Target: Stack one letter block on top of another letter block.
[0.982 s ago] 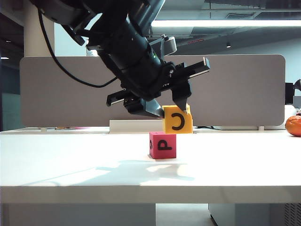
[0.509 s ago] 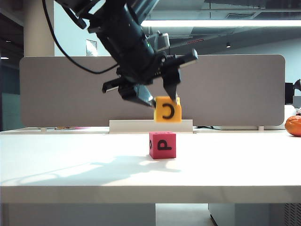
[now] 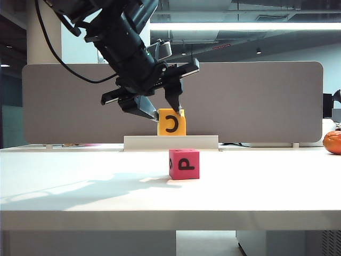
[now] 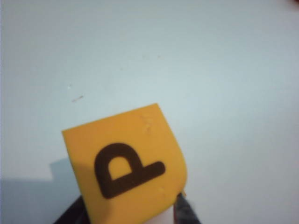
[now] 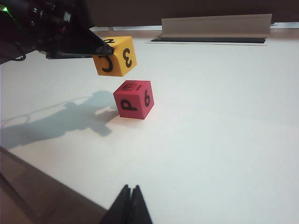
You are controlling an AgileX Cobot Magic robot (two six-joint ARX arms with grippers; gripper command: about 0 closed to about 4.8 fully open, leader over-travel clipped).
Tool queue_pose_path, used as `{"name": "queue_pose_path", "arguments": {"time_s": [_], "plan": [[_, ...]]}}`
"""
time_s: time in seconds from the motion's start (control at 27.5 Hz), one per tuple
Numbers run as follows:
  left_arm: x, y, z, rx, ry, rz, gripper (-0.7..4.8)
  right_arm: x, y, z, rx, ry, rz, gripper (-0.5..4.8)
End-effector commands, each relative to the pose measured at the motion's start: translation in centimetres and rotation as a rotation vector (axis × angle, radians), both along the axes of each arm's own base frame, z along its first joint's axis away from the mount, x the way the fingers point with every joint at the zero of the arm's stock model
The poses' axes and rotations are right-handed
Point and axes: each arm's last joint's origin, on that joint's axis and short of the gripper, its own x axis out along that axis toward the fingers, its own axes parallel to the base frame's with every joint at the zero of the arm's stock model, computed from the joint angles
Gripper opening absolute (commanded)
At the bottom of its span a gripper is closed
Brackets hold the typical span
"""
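Left pincer (image 3: 169, 111) has the yellow block (image 3: 171, 122) clamped in the air above the pink block (image 3: 184, 164) on the desk (image 3: 80, 186); right pincer (image 5: 131, 198) sits clenched, off to the side.

You have a white table (image 3: 80, 186) with a grey partition panel (image 3: 266, 101) along its far edge. At the far right sits an orange round object (image 3: 332, 142), partly cut off.

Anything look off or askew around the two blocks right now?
Nothing damaged. The left pincer holds the yellow block in the air, slightly left of the pink block, which sits upright on the table, so they aren't lined up for stacking. The right pincer is shut, away from both.
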Motion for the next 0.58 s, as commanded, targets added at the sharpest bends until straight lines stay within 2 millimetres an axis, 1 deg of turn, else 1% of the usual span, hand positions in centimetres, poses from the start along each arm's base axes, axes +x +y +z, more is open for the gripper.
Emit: {"name": "queue_pose_path", "arguments": {"time_s": [0.04,0.22,0.36,0.58], "plan": [[0.2,0.2,0.3,0.001,-0.016,-0.024,1.83,0.0,0.0,0.0,0.001,-0.010,-0.001,-0.06],[0.3,0.3,0.3,-0.002,-0.011,-0.045,1.83,0.0,0.0,0.0,0.001,-0.010,-0.001,-0.06],[0.5,0.0,0.0,-0.028,-0.008,-0.083,1.83,0.0,0.0,0.0,0.001,-0.010,-0.001,-0.06],[0.8,-0.4,-1.1,-0.024,0.010,-0.095,1.83,0.0,0.0,0.0,0.001,-0.009,-0.001,-0.06]]}}
